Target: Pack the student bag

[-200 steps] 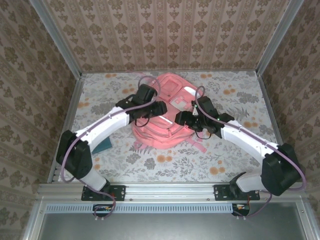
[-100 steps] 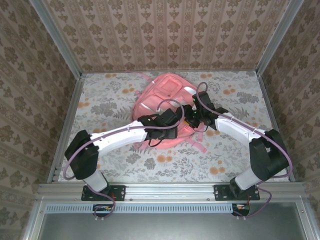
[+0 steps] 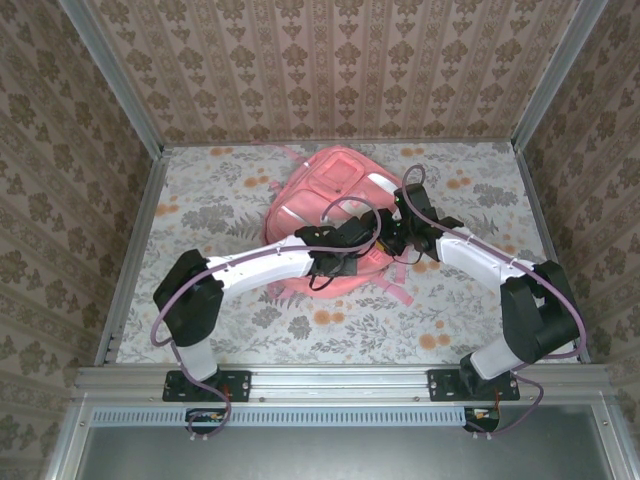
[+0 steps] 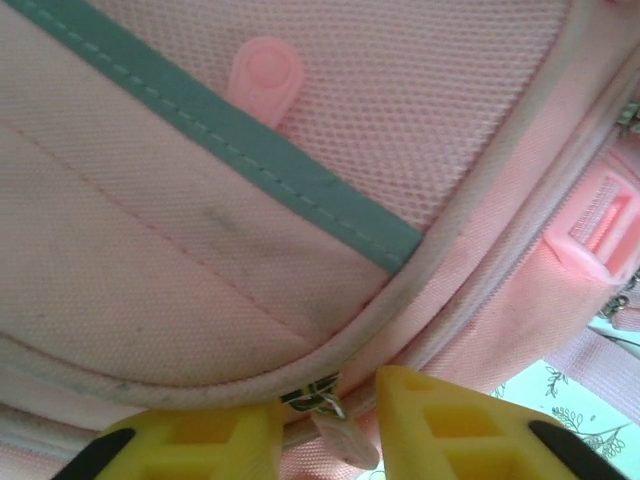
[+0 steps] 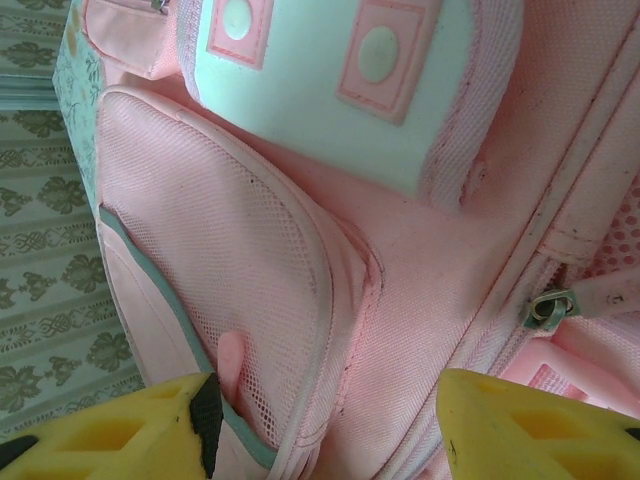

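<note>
The pink student bag (image 3: 335, 190) lies flat in the middle of the table, front up. My left gripper (image 3: 350, 252) reaches across its near edge. In the left wrist view its yellow fingers (image 4: 440, 430) stand a little apart, open, with the pink zip pull (image 4: 340, 430) and its metal slider between them, not clamped. My right gripper (image 3: 390, 236) hovers over the bag's right side, partly open. Its fingertips (image 5: 130, 430) frame the mesh pocket (image 5: 230, 260) and the pale patches (image 5: 330, 70). A second zip slider (image 5: 548, 305) shows at the right.
The floral tablecloth (image 3: 200, 205) covers the table, with patterned walls close on three sides. A thin pink strap (image 3: 396, 290) trails from the bag toward the near edge. A pink buckle (image 4: 600, 225) sits at the bag's side.
My left arm has moved down and a little toward the bag's near edge, bringing the fingers around the zip pull. My right gripper has edged slightly forward.
</note>
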